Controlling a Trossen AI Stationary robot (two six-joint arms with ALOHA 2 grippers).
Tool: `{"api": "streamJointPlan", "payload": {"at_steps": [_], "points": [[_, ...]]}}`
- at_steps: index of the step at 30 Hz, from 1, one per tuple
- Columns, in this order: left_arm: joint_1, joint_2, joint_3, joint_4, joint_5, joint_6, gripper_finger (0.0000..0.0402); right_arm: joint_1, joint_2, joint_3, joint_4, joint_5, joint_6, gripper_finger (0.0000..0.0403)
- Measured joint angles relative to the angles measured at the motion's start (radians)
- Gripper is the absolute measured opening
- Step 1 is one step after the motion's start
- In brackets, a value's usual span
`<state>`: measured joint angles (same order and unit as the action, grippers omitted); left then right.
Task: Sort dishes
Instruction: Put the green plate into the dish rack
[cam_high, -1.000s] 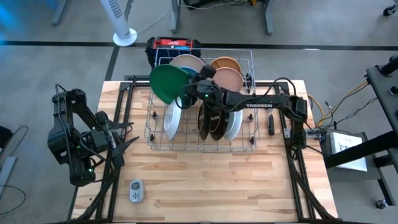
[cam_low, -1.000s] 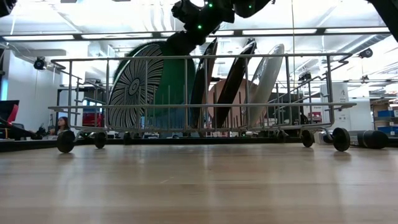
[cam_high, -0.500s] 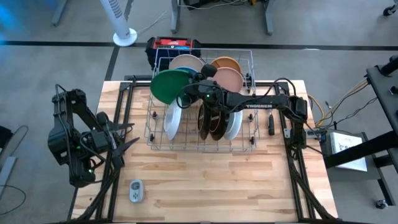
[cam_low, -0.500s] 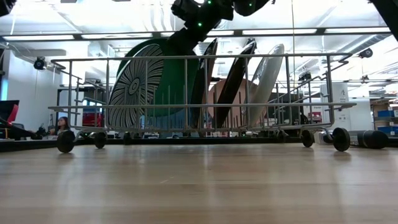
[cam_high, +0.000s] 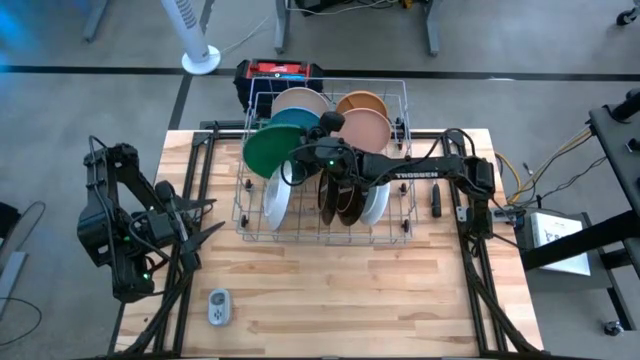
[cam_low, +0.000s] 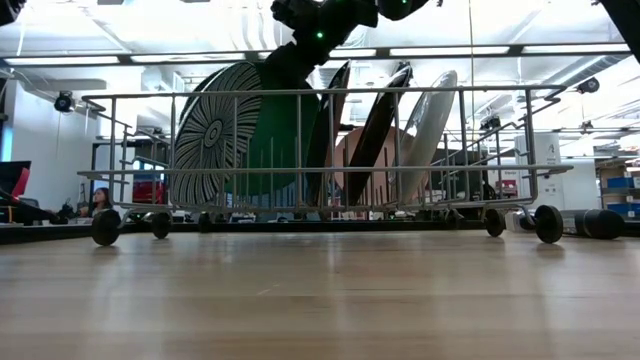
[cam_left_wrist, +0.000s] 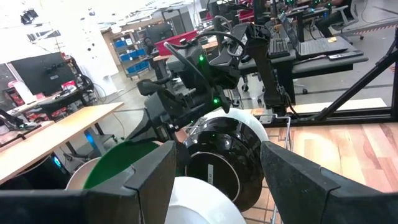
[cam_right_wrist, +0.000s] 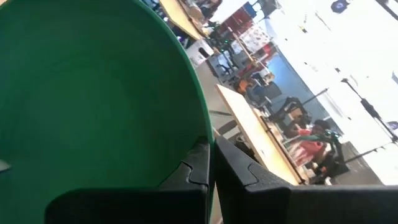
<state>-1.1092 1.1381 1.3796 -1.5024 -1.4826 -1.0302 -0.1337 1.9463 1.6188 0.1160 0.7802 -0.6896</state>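
A large green plate (cam_high: 266, 148) stands tilted at the far left of the silver wire rack (cam_high: 404, 222), and my right gripper (cam_high: 300, 156) is shut on its rim. In the low view the green plate (cam_low: 280, 140) shows behind a striped plate (cam_low: 212, 135) and reaches down inside the rack. Other dishes stand on edge in the rack: cream (cam_high: 300, 100), tan (cam_high: 362, 102), pink (cam_high: 366, 128), dark brown (cam_high: 338, 198) and white (cam_high: 277, 196). My left gripper (cam_high: 203, 222) waits open at the table's left side, its fingers (cam_left_wrist: 155, 177) apart and holding nothing. My right gripper pinches the green plate's upper rim (cam_right_wrist: 200, 134) between its two fingers, one on the plate's face and one on its back. It reaches over the rack from the table's right, nearly level. The plate stands tilted below the fingers, its lower part inside the rack.
A small grey gadget (cam_high: 218, 306) lies near the table's front left. A red and black box (cam_high: 280, 72) sits just beyond the rack's far side. Bare wood stretches in front of the rack (cam_high: 330, 290).
The green plate has tipped more upright in my right gripper's hold. From above its face now shows narrower and lies nearer the rack's front.
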Motion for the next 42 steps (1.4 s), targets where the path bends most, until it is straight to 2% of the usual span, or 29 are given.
{"api": "streamJointPlan", "payload": {"at_steps": [7,16,32,42], "points": [[0.000,0.000,0.000,0.000,0.000,0.000,0.0223,0.003,-0.004,0.000,-0.017,-0.004,0.026,0.0008],[0.000,0.000,0.000,0.000,0.000,0.000,0.0223,0.003,-0.004,0.000,-0.012,-0.005,0.028,0.0046],[0.000,0.000,0.000,0.002,0.000,0.000,0.0223,0.006,-0.005,0.012,-0.015,0.001,0.020,0.0168],[0.000,0.000,-0.001,0.005,0.000,0.000,0.0223,0.019,-0.006,0.041,-0.038,0.006,0.008,0.0230]]}}
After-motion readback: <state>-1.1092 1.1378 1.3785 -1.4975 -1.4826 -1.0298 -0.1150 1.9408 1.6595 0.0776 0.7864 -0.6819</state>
